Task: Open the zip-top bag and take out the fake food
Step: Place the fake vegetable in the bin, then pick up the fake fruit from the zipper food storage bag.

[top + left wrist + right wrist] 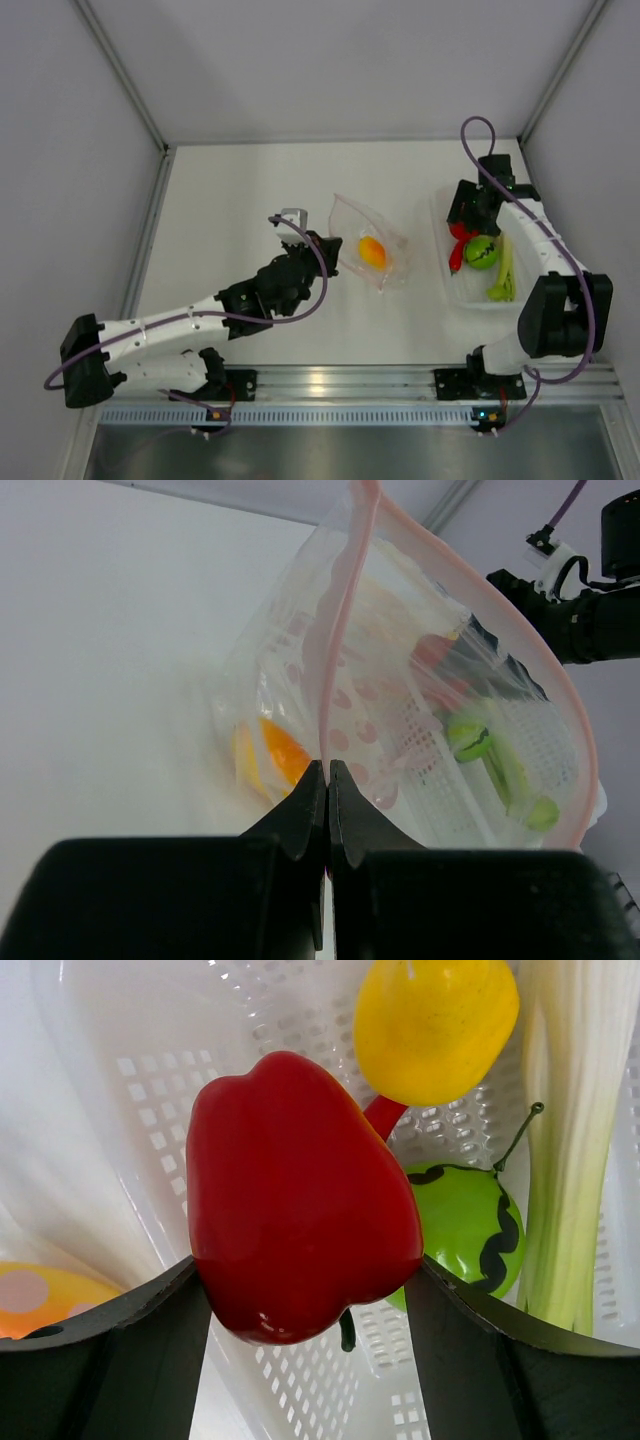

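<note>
The zip-top bag (352,215) is found mid-table, its long axis running from far-left to near-right, with the mouth seemingly turned up and leftward. Its pink lip is pinched by the clenched left gripper (328,780). The red pepper (300,1190) is grasped by the right gripper (308,1270) over the tray (300,1020). Should the lip slip out (thin, crinkly plastic), the mouth could be closed over the orange piece (372,250) inside.

Place: robot lab test cell | Signs: plain grey panel walls (60,150), white table (240,190), two robot arms (170,330) bolted to aluminium rail (330,382)
</note>
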`<state>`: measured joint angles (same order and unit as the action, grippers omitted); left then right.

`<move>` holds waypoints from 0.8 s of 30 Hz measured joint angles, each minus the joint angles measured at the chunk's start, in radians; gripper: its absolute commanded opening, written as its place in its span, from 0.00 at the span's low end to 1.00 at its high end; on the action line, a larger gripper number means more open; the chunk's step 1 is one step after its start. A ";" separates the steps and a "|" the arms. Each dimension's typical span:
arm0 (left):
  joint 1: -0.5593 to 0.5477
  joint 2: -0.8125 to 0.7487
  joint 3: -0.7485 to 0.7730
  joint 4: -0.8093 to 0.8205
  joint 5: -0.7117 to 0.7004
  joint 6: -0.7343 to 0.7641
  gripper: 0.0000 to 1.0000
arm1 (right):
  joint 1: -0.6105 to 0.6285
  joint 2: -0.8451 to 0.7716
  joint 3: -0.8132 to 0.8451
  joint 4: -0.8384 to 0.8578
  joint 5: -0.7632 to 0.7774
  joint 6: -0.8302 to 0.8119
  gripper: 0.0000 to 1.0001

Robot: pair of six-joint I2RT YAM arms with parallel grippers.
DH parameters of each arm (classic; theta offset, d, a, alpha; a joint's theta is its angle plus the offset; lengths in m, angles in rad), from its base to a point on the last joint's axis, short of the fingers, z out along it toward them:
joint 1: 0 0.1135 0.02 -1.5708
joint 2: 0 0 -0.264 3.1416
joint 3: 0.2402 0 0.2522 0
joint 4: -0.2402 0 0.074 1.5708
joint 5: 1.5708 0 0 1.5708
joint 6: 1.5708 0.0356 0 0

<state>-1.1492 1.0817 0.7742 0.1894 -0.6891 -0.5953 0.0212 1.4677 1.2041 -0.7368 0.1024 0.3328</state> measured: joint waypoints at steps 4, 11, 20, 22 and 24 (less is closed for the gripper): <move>0.006 0.000 0.012 -0.021 0.044 0.000 0.00 | 0.000 0.028 0.000 0.011 -0.002 0.001 0.82; 0.007 0.000 0.031 -0.057 0.085 0.005 0.00 | 0.000 0.016 0.000 0.013 0.006 -0.019 0.99; 0.013 0.008 0.124 -0.146 0.103 0.027 0.00 | 0.070 -0.189 0.013 -0.004 0.147 -0.024 0.99; 0.027 0.025 0.163 -0.166 0.115 0.032 0.00 | 0.145 -0.258 0.032 -0.001 0.173 -0.018 0.99; 0.043 0.044 0.197 -0.180 0.127 0.038 0.00 | 0.202 -0.338 0.040 0.023 0.111 -0.009 0.99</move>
<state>-1.1065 1.1255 0.9714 0.0090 -0.5625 -0.5571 0.2230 1.1294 1.2442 -0.7139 0.2138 0.3241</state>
